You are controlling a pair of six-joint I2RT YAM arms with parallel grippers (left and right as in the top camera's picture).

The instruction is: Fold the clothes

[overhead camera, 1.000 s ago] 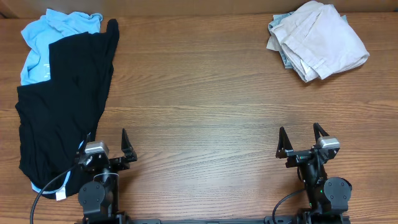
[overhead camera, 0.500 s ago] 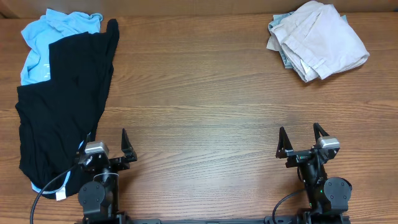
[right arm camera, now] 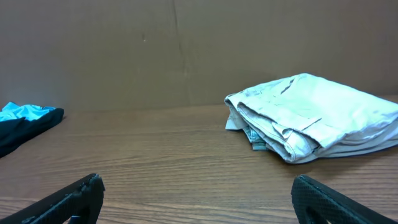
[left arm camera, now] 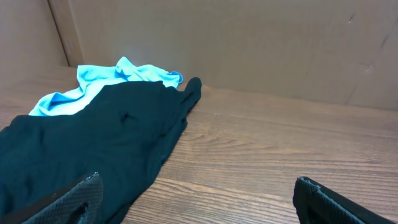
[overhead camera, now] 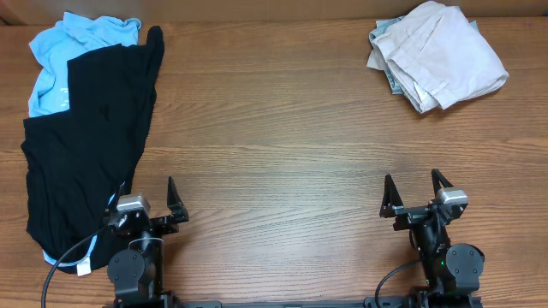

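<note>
A large black garment (overhead camera: 86,145) lies spread along the table's left side, partly over a light blue T-shirt (overhead camera: 56,51) at the far left corner. A small white tag (overhead camera: 83,268) shows at the black garment's near end. A folded beige pile (overhead camera: 441,56) sits at the far right. My left gripper (overhead camera: 147,186) stands open at the front left, its left finger over the black garment's (left arm camera: 93,137) near edge, holding nothing. At the front right my right gripper (overhead camera: 413,180) is open over bare wood, well short of the beige pile (right arm camera: 317,112).
The wooden table (overhead camera: 274,128) stretches between the two heaps. A brown wall (left arm camera: 249,43) rises behind its far edge. Both arm bases and their black cables (overhead camera: 64,265) sit at the front edge.
</note>
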